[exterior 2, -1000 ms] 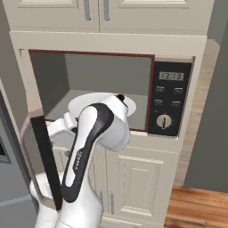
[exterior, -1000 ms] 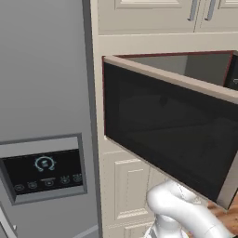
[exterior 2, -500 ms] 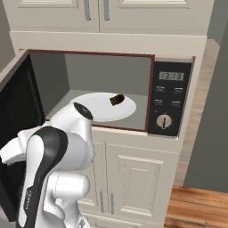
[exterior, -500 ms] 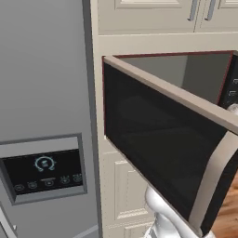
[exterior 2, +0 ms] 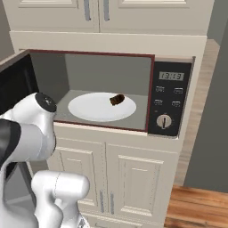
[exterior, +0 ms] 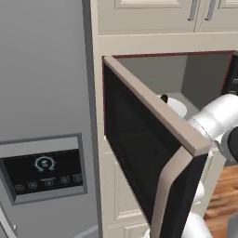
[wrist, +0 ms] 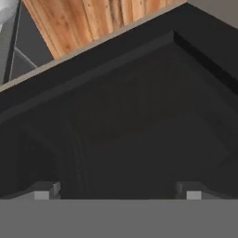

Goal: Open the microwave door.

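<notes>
Microwave door [exterior: 139,153] swung wide; plate [exterior 2: 101,107] with brown morsel [exterior 2: 117,99] inside microwave [exterior 2: 111,89]. Tool [wrist: 118,190] fingertips spread, facing door's dark inner pane.

**Lighting and Picture Quality**

You get even, diffuse rendered light in both base views, with no visible source and no hard cast shadows. The cabinets [exterior 2: 133,173] read bright and flat. The microwave [exterior 2: 107,95] cavity is softly shaded toward its back corners, and the plate [exterior 2: 101,107] inside is clearly lit. The door [exterior: 139,153] is dark and glossy, with only a faint sheen and no strong glare. The hand view is dim: the door's [wrist: 130,125] dark panel shows low contrast, while the wood floor [wrist: 93,21] stays bright. All views are slightly soft and pixelated, with no edge distortion.
</notes>
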